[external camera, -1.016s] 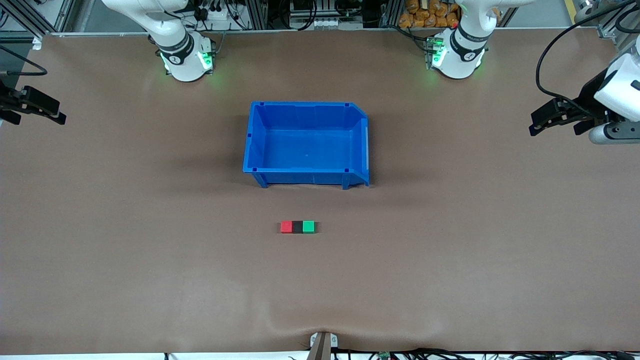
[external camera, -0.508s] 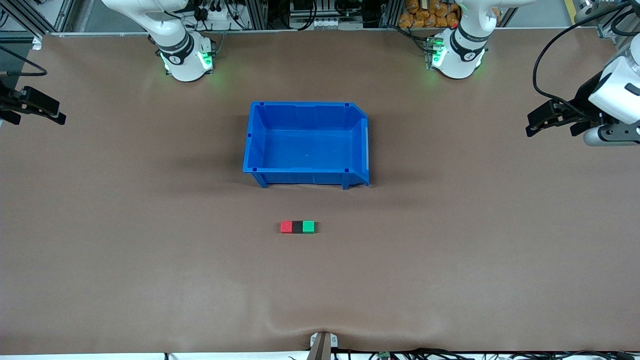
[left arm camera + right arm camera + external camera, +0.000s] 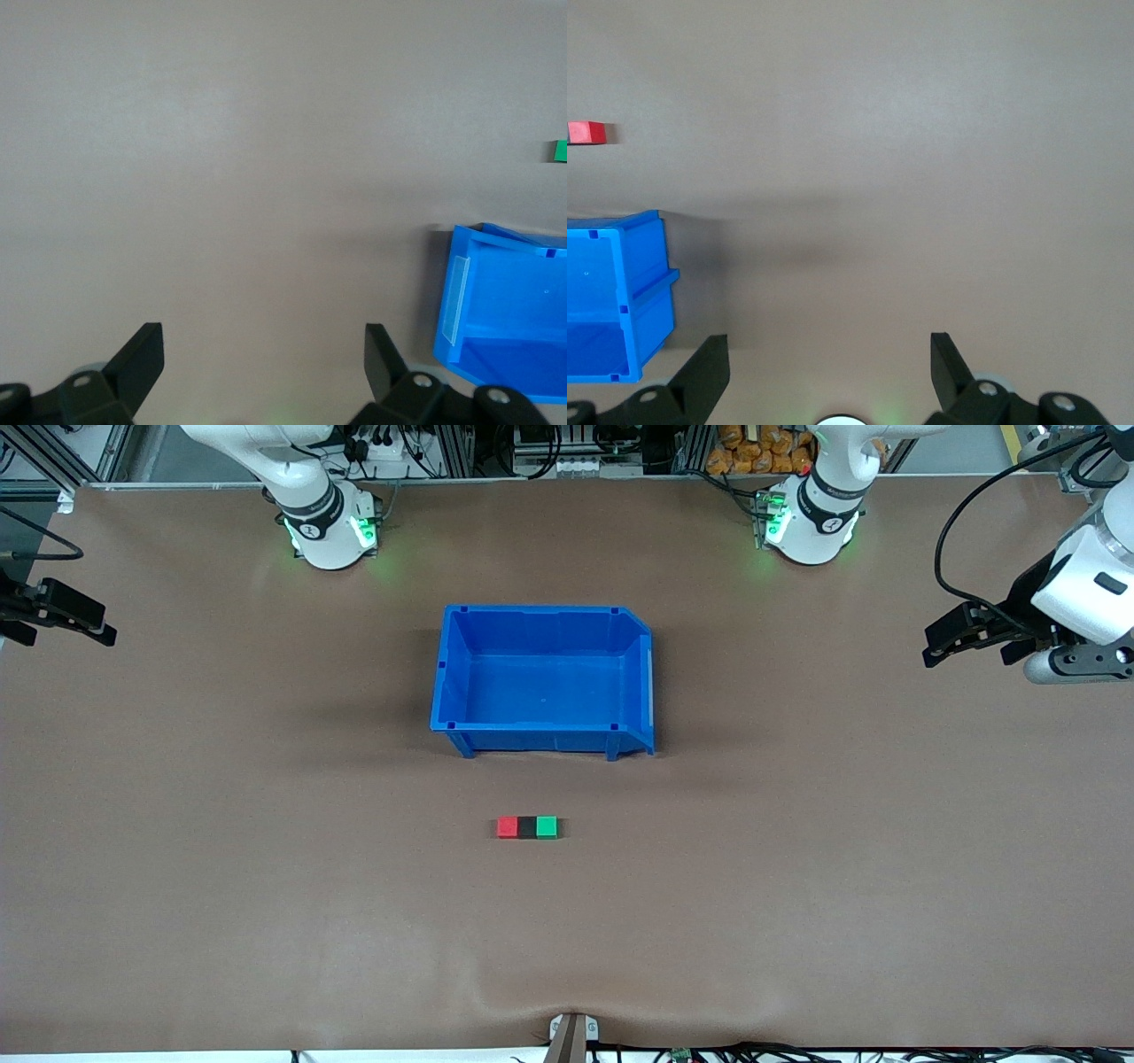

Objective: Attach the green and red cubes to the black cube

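The red cube [image 3: 507,827], the black cube [image 3: 527,828] and the green cube [image 3: 547,827] lie in one touching row on the brown table, nearer the front camera than the blue bin [image 3: 542,682]. The black one is in the middle. My left gripper [image 3: 967,644] is open and empty, up over the left arm's end of the table. My right gripper [image 3: 60,622] is open and empty over the right arm's end. The left wrist view shows the green cube [image 3: 558,151] at its edge. The right wrist view shows the red cube [image 3: 586,133].
The blue bin stands empty at the table's middle, with a label slot on the wall toward the left arm's end; it also shows in the left wrist view [image 3: 505,305] and the right wrist view [image 3: 616,297]. A small mount [image 3: 571,1032] sits at the table's front edge.
My left gripper has drifted a little toward the table's middle. The right gripper and the cubes have not moved.
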Robot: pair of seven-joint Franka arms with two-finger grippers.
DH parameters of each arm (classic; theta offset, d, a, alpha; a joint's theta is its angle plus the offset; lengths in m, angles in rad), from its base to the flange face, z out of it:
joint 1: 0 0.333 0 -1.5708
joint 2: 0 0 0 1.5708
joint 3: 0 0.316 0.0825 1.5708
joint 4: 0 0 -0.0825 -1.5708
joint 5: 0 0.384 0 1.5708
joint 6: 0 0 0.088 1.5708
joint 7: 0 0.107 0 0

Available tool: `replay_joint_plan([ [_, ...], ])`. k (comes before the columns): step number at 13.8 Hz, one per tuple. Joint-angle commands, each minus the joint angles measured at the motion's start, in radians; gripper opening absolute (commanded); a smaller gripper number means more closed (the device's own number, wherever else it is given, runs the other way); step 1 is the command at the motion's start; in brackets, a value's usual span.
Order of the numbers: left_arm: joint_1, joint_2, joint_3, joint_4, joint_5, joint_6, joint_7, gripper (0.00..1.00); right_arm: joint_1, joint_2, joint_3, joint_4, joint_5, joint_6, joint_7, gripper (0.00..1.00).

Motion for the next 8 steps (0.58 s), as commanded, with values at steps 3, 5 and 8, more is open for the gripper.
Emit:
replay_joint_plan([
  [3, 0.005, 0.006, -0.006, 0.015, -0.002, -0.026, -0.012, 1.0, 0.001, -0.024, 0.0, -0.025, -0.017, 0.008, -0.013, 1.0],
  [5, 0.008, 0.006, -0.006, 0.015, -0.003, -0.031, -0.013, 1.0, 0.001, -0.024, 0.0, -0.026, -0.017, 0.008, -0.013, 1.0],
  [8, 0.008, 0.005, -0.006, 0.015, -0.002, -0.037, -0.013, 1.0, 0.001, -0.024, 0.0, -0.026, -0.017, 0.007, -0.013, 1.0],
])
